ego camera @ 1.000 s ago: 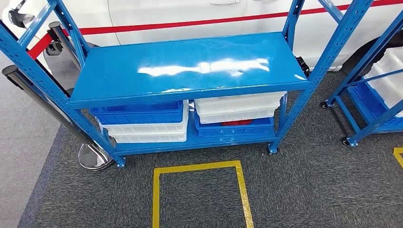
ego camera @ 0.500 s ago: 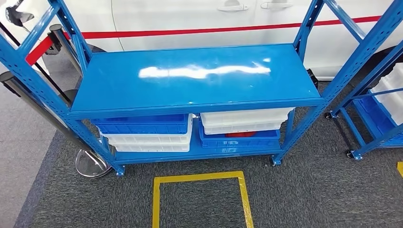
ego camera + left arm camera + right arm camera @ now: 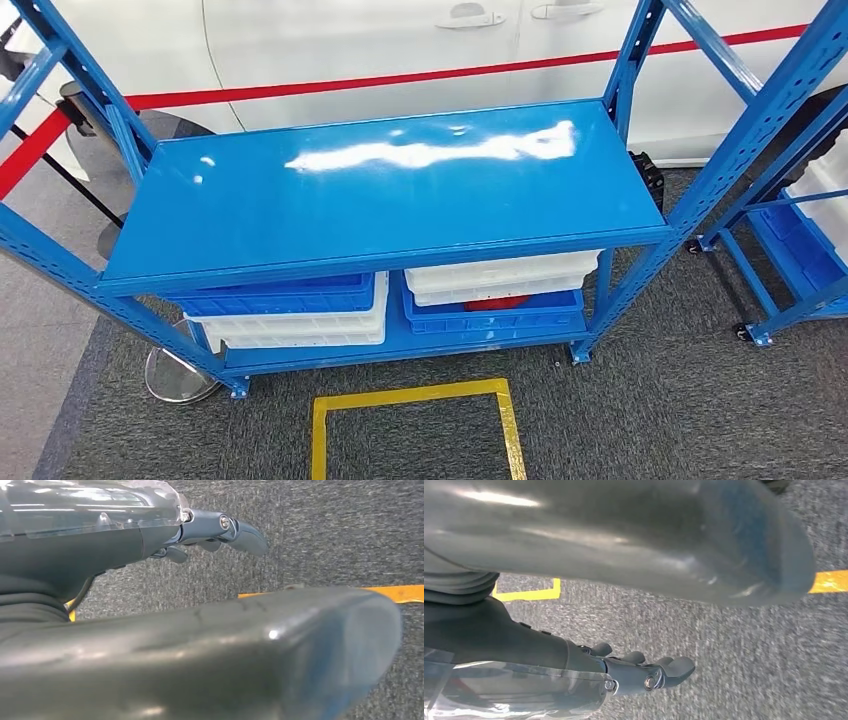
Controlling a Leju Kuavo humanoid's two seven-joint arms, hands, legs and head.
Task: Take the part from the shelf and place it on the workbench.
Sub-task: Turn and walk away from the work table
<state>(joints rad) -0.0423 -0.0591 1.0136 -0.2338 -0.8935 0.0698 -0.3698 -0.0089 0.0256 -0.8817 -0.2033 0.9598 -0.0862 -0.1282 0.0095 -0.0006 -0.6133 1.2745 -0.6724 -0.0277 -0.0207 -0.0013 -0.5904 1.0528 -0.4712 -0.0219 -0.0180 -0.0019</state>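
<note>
Blue steel shelving (image 3: 380,200) is seen in the head view, its glossy top board bare and lit by glare. Under that board, at 7 o'clock, a blue crate (image 3: 280,295) is stacked on a white crate (image 3: 290,327); at 5 o'clock, white crates (image 3: 500,275) sit over another blue crate (image 3: 495,318), and something red (image 3: 497,302) (possibly the part, too hidden to tell) shows between them. A yellow tape square (image 3: 412,425) is marked on the grey carpet at 6 o'clock. The wrist views add what the head view lacks: the left hand (image 3: 220,532) and right hand (image 3: 644,672) hang over carpet, fingers loosely curled, nothing held.
</note>
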